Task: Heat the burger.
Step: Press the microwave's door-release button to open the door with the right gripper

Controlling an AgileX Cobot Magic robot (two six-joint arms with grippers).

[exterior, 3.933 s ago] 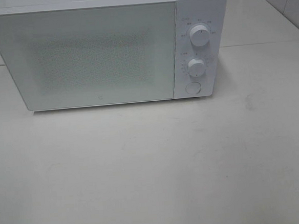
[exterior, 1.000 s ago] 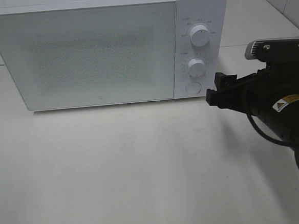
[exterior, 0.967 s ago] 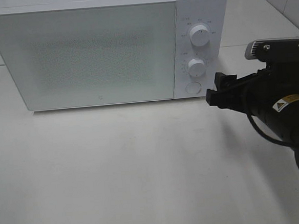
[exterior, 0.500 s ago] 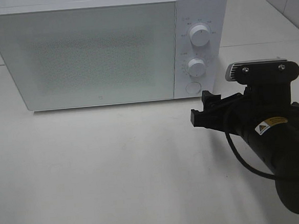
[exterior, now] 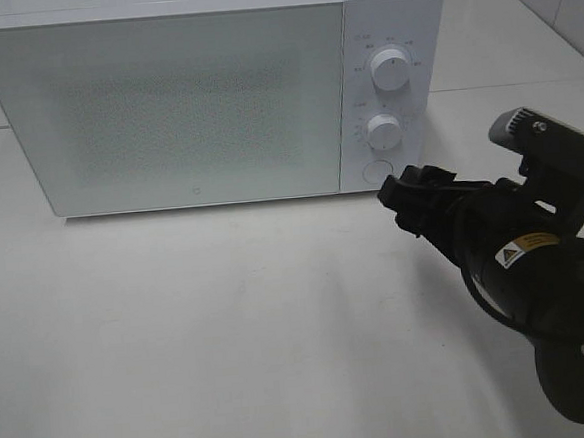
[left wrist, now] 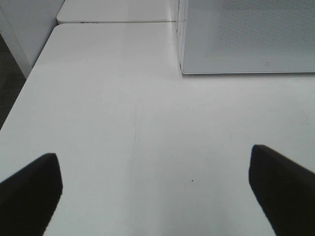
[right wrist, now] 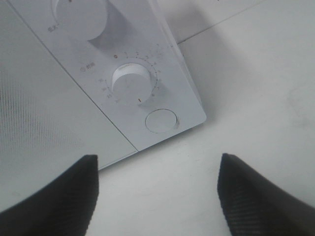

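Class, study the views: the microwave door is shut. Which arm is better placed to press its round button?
Right. The right pincer hovers open just beside the round button on the microwave; the left pincer is off the far corner of the door, well away.

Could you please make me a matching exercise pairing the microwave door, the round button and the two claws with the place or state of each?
1. microwave door
2. round button
3. right claw
4. left claw

A. open above the table, outside the high view
B. closed
C. just below the lower dial
D. open, close to the control panel

Pairs: 1-B, 2-C, 3-D, 4-A.
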